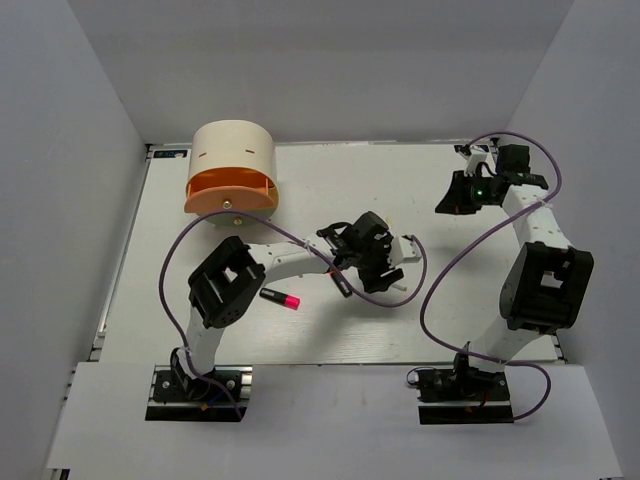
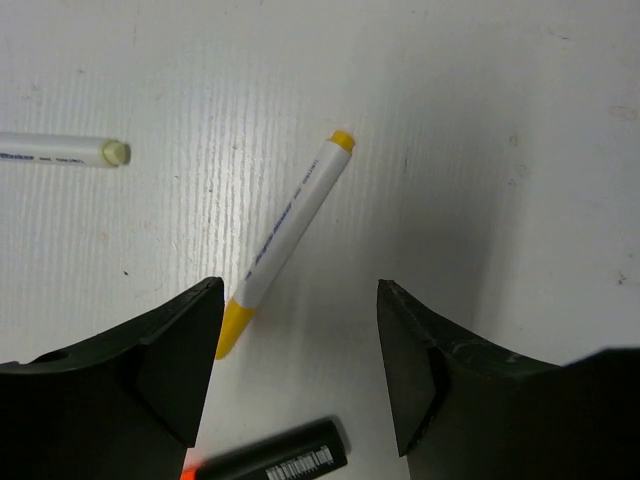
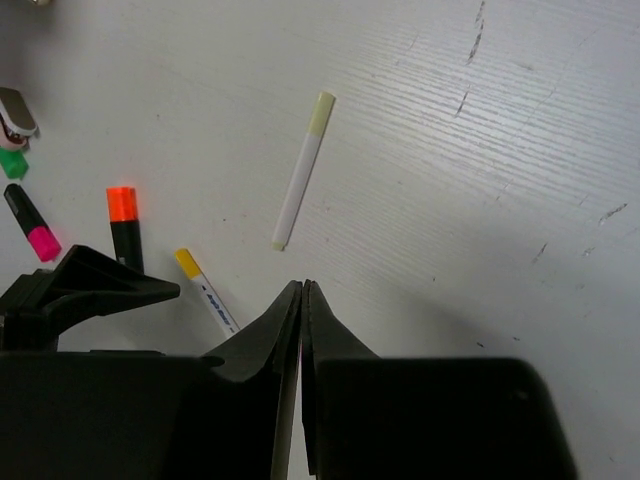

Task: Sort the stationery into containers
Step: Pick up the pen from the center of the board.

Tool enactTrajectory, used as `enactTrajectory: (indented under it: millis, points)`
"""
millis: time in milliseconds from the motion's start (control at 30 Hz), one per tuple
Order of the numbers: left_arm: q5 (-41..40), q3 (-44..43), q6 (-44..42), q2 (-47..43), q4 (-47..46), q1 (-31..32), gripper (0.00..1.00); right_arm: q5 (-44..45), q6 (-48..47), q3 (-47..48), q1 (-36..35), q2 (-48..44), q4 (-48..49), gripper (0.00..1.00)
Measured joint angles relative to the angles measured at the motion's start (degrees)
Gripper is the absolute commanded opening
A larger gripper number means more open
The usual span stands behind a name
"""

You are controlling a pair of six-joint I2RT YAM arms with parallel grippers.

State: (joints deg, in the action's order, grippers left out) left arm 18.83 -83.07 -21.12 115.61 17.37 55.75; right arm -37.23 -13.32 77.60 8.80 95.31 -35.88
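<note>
Upper left of the overhead view: we see the cream unit [image 1: 233, 150] standing on the table [image 1: 330, 190]. Its orange drawer [image 1: 230, 193] shows on the side nearer the bottom of the frame, with a small knob on the front.
State of the left tool [image 2: 300, 287]: we find its jaws standing wide apart with nothing held. In the overhead view it hangs over the middle of the table, well apart from the cream unit.
Place of the yellow-tipped stick [image 2: 288, 240]: it lies flat on the table, slanting from lower left to upper right in the left wrist view. Its lower yellow end is just beside the finger at the left of that frame.
Place of the pale-tipped stick [image 2: 55, 150]: upper left of the left wrist view, lying level and apart from the yellow-tipped stick.
Place of the orange-capped highlighter [image 2: 280, 458]: bottom edge of the left wrist view, only partly in frame.
Place of the pink-capped highlighter [image 1: 281, 298]: left of centre in the overhead view, on the table just below the left forearm.
State of the right tool [image 3: 302, 290]: we see its fingers pressed together with nothing between them. It sits at the upper right of the overhead view, far from the cream unit.
Left edge of the right wrist view: a green cap [image 3: 12, 162], cut off by the frame.
</note>
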Motion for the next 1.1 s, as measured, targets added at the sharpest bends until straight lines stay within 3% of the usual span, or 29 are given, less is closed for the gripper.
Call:
enactTrajectory:
  millis: [233,400,500,600,767,867,967,1000,1100]
  points:
    - [-1.09,0.22,-2.03,2.08,-3.67,0.09,0.72,-1.33,-0.48,-2.34,0.98,0.0,-0.2,0.1]
    - [-1.68,0.22,-2.51,4.7,-5.01,0.15,0.63,-2.34,-0.66,-2.56,1.51,-0.04,-0.02,0.11]
    - [-1.68,0.68,-2.62,5.62,-5.55,0.13,0.63,-2.97,-0.68,-3.5,1.75,-0.33,0.39,0.11]
    - [-1.86,1.18,-2.56,5.57,-6.6,0.15,0.51,-3.69,-0.66,-4.7,2.08,-0.5,0.55,0.11]
    - [-2.6,2.16,-2.47,5.57,-8.74,0.15,0.17,-4.66,-0.66,-6.14,2.45,-0.98,1.31,0.11]
    - [-3.02,3.58,-2.67,5.14,-10.73,0.26,0.02,-5.05,-0.7,-6.8,2.64,-1.68,1.62,0.12]
    - [-3.3,5.31,-2.23,3.98,-11.52,0.55,0.0,-5.44,-0.92,-7.87,2.89,-2.75,1.95,0.2]
    - [-3.41,5.66,-1.86,3.63,-11.23,0.55,0.0,-5.51,-1.05,-8.26,2.89,-3.08,2.16,0.31]
    - [-4.04,5.73,0.63,2.84,-9.31,0.17,0.0,-5.92,-1.55,-9.57,2.97,-3.85,2.73,0.49]
